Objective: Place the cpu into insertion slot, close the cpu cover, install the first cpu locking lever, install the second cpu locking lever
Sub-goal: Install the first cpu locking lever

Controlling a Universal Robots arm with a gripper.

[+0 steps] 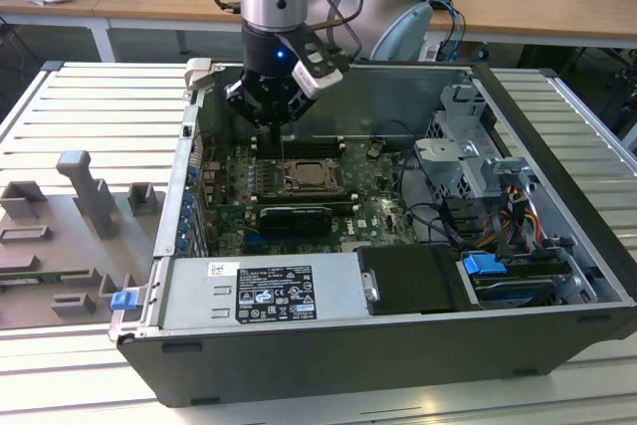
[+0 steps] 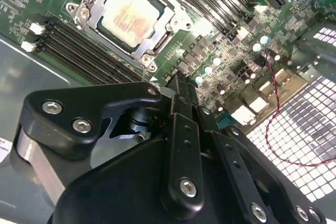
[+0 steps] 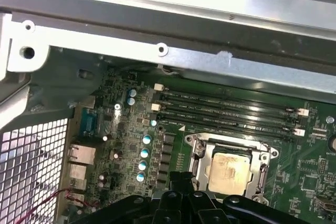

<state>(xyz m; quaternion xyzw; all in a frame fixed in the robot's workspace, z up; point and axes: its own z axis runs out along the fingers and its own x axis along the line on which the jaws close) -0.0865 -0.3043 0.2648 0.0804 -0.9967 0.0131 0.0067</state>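
Second wrist view looks past the gripper (image 2: pixel 178 85), whose jaws appear drawn together with nothing between them; in the exterior view the gripper (image 1: pixel 278 126) hangs tip-down inside the open computer case (image 1: pixel 557 246), just above the green motherboard (image 1: pixel 373 201). Nearest the jaws is a corner of the insertion slot (image 2: pixel 79 11), and a thin wire (image 2: pixel 143 72), probably one of the locking levers, seems to rise there, though it is too fine to be sure of. Just beyond that corner lies the cpu cover (image 2: pixel 167 22), its grey frame lying flat around the window, so the cover looks already closed. The cpu (image 2: pixel 130 16) sits in that window, seated in the socket, pale top facing up, free of the jaws. From the jaws, then, the chip lies just ahead and below, close but not under the tips. Being square, it has no long axis to speak of; the socket's edges run in line with the long black memory slots (image 2: pixel 84 45) that flank it. In the first wrist view the gripper (image 3: pixel 182 179) is just short of the cover (image 3: pixel 199 156) and the cpu (image 3: pixel 229 168). Farther off from the jaws run more memory slots (image 3: pixel 231 114), then the case's metal wall (image 3: pixel 157 30).
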